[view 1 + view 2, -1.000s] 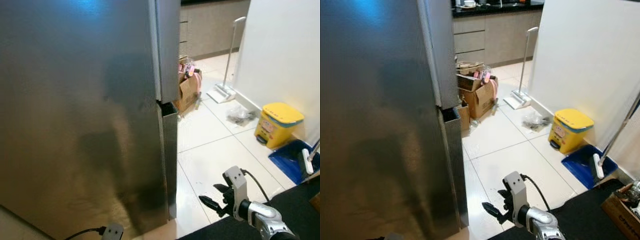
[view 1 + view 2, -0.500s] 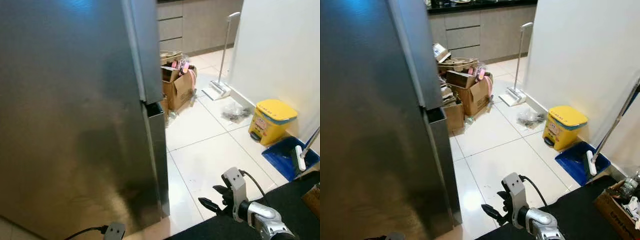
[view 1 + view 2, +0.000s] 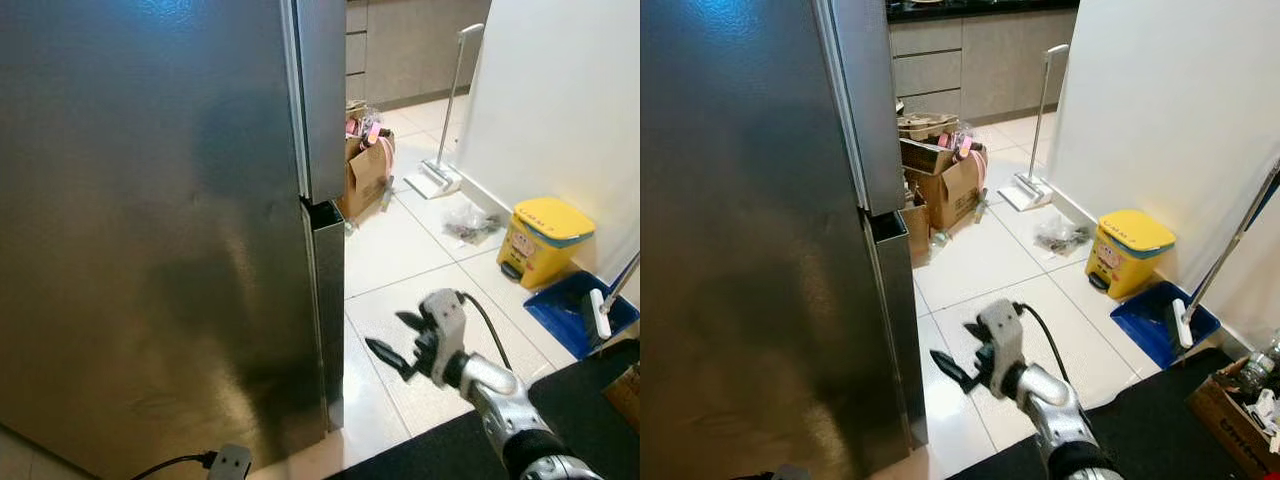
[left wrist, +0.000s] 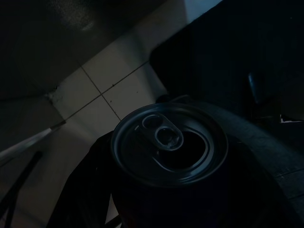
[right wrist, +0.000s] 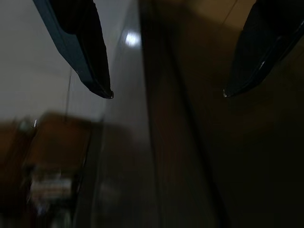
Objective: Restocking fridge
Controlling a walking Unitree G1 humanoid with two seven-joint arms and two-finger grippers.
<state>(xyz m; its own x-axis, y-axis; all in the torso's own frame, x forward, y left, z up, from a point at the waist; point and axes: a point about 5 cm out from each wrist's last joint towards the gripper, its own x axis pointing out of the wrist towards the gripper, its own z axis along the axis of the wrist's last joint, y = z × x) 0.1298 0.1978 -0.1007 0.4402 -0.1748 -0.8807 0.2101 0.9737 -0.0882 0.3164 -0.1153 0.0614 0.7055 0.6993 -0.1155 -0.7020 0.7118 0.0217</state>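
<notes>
One fridge [image 3: 160,230], one can [image 4: 168,156], right gripper [image 3: 395,340] jaws apart

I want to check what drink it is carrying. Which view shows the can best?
The left wrist view: the dark aluminium can with its pull-tab top sits close up in the left end effector, though the label is in shadow. In the eye views I can make out no can.

Fridge [image 3: 150,230] at left; right tool [image 3: 395,345] near its edge; boxes [image 3: 368,170] behind; bin [image 3: 545,245] far right.
</notes>
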